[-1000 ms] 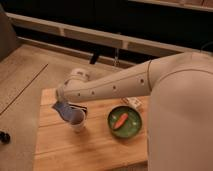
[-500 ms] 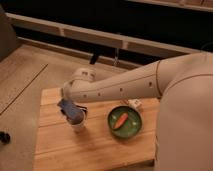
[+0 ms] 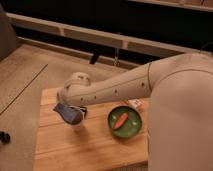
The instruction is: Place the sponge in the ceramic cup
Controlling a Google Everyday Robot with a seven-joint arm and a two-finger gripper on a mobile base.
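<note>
The blue-grey sponge hangs tilted at the end of my gripper, which sits at the left middle of the wooden table, directly over the ceramic cup. Only the white lower part of the ceramic cup shows beneath the sponge; its mouth is hidden by the sponge. My white arm reaches in from the right and covers the gripper's upper part.
A green bowl holding a carrot stands to the right of the cup. A white-orange packet lies behind the bowl. The wooden table has edges on the left and front, with floor beyond.
The gripper and sponge have shifted slightly to the left over the cup, and the sponge has tilted lower toward it.
</note>
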